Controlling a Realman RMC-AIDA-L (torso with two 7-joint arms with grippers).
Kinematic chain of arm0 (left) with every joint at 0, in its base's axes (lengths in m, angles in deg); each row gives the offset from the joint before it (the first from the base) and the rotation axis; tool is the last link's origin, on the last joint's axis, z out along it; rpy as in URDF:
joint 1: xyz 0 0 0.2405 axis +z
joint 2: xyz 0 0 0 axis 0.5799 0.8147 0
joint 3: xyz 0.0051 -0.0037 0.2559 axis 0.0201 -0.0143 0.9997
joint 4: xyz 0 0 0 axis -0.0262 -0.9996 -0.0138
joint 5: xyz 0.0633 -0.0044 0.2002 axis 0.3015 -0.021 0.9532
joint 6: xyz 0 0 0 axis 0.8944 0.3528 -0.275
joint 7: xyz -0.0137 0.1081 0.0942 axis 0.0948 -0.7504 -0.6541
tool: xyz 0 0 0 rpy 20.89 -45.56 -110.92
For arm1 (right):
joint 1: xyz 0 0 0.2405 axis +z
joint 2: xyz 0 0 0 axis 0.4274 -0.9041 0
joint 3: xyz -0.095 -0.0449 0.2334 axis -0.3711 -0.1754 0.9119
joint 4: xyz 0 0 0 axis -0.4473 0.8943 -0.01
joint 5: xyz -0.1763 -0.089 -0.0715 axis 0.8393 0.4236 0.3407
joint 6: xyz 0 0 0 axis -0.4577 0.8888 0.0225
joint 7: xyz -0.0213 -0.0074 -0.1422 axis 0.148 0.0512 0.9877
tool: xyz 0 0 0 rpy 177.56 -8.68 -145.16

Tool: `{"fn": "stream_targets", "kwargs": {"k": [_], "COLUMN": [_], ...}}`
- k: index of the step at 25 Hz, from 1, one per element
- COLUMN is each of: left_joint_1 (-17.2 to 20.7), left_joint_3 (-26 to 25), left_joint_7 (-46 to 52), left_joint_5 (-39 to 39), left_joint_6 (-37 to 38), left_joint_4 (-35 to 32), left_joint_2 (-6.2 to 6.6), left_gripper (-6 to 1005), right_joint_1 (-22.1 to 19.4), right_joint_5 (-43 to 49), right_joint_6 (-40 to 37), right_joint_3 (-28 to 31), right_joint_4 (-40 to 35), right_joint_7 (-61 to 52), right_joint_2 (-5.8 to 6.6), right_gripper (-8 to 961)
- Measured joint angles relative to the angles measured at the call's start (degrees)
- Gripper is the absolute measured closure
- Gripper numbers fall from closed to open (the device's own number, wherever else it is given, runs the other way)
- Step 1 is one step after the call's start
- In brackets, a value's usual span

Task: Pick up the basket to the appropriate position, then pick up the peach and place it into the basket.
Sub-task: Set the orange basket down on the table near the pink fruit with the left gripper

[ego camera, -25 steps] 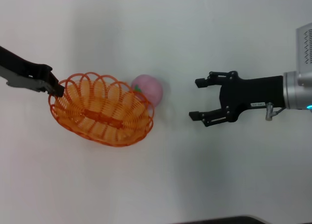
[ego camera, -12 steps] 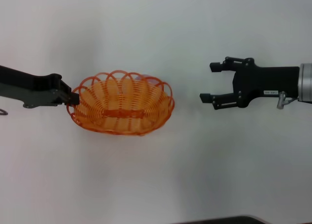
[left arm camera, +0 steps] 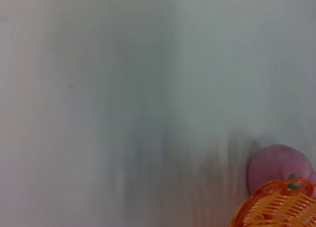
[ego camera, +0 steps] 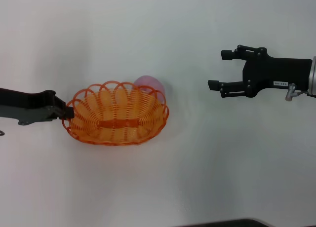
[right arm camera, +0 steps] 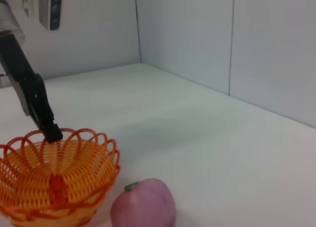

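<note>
The oval orange basket (ego camera: 117, 114) is at the middle left of the white table. My left gripper (ego camera: 65, 112) is shut on its left rim. The pink peach (ego camera: 149, 84) lies just behind the basket's far right rim, partly hidden by it. My right gripper (ego camera: 218, 69) is open and empty, well to the right of the peach. The right wrist view shows the peach (right arm camera: 143, 205) beside the basket (right arm camera: 54, 173), with the left gripper (right arm camera: 50, 133) pinching the rim. The left wrist view shows the peach (left arm camera: 278, 164) and the basket's edge (left arm camera: 276, 209). I cannot tell whether the basket touches the table.
The white table (ego camera: 163, 182) holds nothing else. Grey walls (right arm camera: 222, 34) stand behind it in the right wrist view. A dark edge (ego camera: 222, 223) runs along the near side of the table.
The left gripper swung the basket right over the peach, then back left and nearer, so the peach shows again. The right gripper drew back to the right and farther away, still open.
</note>
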Motion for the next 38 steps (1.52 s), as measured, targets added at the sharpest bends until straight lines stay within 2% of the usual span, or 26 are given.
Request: {"fn": "stream_targets", "kwargs": {"k": [13,33,38], "left_joint_1": [4.73,6.04,6.59], "left_joint_3": [9.14,8.74,8.65], "left_joint_7": [2.98,3.19,2.64], "left_joint_5": [-3.42,-4.2,-4.54], "left_joint_6": [-4.6,-4.55,-4.17], "left_joint_4": [-4.07,-3.69,-3.55], "left_joint_2": [-0.16,0.47,0.68], "left_gripper": [962,853,628], "right_joint_1": [0.04,0.3,0.49], "right_joint_5": [-0.06,0.09,0.1], "right_joint_6": [0.06,0.15,0.14], "right_joint_3": [0.0,-0.69,-0.72], "right_joint_4": [0.0,0.35,0.35], "right_joint_7": [0.0,0.0,0.0], "right_joint_2": [-0.05,-0.05,-0.05], "right_gripper": [10,11,11]}}
